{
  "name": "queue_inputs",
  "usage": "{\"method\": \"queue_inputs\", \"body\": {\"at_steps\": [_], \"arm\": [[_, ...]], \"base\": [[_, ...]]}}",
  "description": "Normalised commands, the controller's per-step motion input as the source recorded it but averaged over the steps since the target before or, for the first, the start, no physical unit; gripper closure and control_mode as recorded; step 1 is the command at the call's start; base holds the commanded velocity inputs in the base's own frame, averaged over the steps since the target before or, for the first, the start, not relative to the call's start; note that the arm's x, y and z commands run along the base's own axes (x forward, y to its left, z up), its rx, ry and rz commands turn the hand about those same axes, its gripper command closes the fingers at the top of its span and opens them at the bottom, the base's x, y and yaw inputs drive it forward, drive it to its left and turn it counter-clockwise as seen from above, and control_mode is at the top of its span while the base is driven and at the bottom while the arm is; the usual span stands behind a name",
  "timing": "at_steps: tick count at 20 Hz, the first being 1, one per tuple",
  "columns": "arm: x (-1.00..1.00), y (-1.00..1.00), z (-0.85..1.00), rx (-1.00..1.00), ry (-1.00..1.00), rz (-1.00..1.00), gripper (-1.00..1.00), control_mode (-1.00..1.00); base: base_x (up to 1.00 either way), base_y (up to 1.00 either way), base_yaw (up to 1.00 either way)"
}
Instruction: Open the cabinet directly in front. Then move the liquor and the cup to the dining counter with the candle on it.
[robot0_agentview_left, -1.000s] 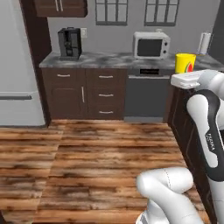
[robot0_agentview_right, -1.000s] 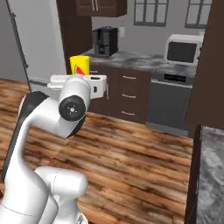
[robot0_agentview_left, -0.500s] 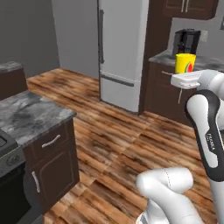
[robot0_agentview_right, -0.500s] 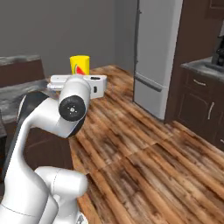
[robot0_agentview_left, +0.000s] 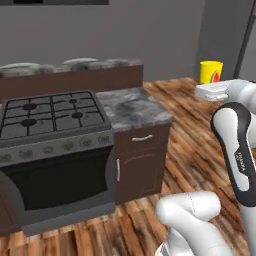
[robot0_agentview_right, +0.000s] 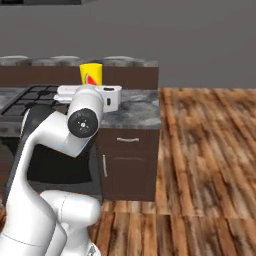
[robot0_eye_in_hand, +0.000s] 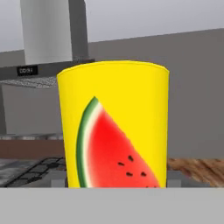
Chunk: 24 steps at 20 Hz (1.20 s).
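The cup (robot0_eye_in_hand: 113, 127) stands upright directly ahead of my pincer, so close in the hand view that its yellow wall and the watermelon slice printed on it take up the middle of the picture. From the left base view the cup (robot0_agentview_left: 211, 72) rises just above my white hand, at the far right, and from the right base view the cup (robot0_agentview_right: 91, 74) sits on top of my hand (robot0_agentview_right: 107, 96) above the arm's wrist joint. I count one cup. My fingertips are hidden at the base of the cup, so I cannot tell how wide the pincer stands or whether it presses on the cup's sides; the cup does sit right at my hand with nothing else under it. Around me I count one stove (robot0_agentview_left: 52, 112) with four burners and a dark oven door below, one marbled counter (robot0_agentview_left: 134, 107) beside it on a dark brown cabinet base (robot0_agentview_left: 142, 162) with a short handle, and a longer marbled counter (robot0_agentview_left: 70, 65) behind the stove against the grey wall. A grey range hood (robot0_eye_in_hand: 48, 39) hangs behind the cup in the hand view. The floor (robot0_agentview_right: 210, 150) is brown wood planks.
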Motion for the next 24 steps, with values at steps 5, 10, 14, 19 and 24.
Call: {"method": "queue_inputs", "body": {"at_steps": [5,10,14,19,24], "arm": [[0.0,0.0,0.0,0.0,0.0,0.0,1.0,1.0],[0.0,0.0,0.0,0.0,0.0,0.0,1.0,1.0],[0.0,0.0,0.0,0.0,0.0,0.0,1.0,1.0],[0.0,0.0,0.0,0.0,0.0,0.0,1.0,1.0],[0.0,0.0,0.0,0.0,0.0,0.0,1.0,1.0]], "base": [[0.0,0.48,0.67],[0.0,0.32,0.36],[-0.01,0.12,0.42],[-0.12,0.0,0.88],[-0.05,0.02,0.68]]}}
